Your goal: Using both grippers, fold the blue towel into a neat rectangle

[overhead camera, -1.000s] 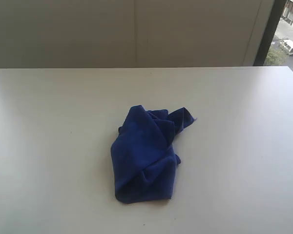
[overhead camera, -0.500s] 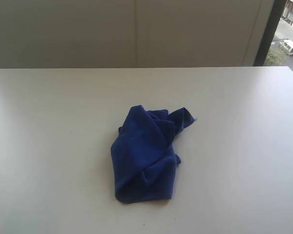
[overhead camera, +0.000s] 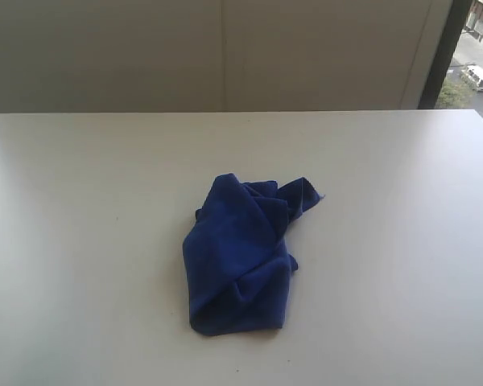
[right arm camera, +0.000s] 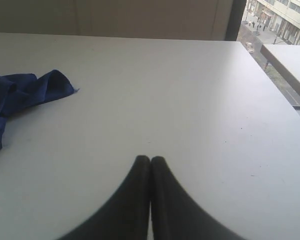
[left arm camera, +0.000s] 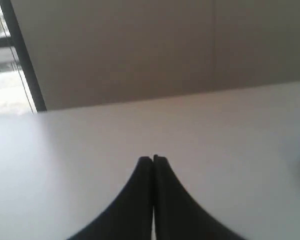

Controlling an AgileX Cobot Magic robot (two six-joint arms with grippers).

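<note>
Neither arm shows up in the exterior view, so the wrist cams are all there is to go on for pose. The left end effector (left arm camera: 153,159) is held level over the white surface (overhead camera: 80,241), aimed at the beige wall (left arm camera: 140,50) past the far edge, with a dark window frame (left arm camera: 22,55) off to one side. Its two black fingers (left arm camera: 137,190) are pressed flat together, tips meeting, with nothing pinched between them. I honestly can't tell if the tips rest on the surface or hang above it.

The right end effector (right arm camera: 150,159) looks much the same: closed up tight and empty. It points over bare surface toward the far corner, where a window (right arm camera: 275,20) shows a street and buildings outside.

The blue towel (overhead camera: 240,257) is a crumpled heap around the middle of the surface, a bit toward the near edge in the exterior view. It's bunched and creased, not spread out. The broader end faces the camera, and a loose corner pokes out on the far right side. From the right wrist cam that floppy corner and part of the bunch are visible, well apart from the fingertips. The left wrist cam only catches a tiny blue sliver at the edge of its picture. Nothing is touching the towel.
</note>
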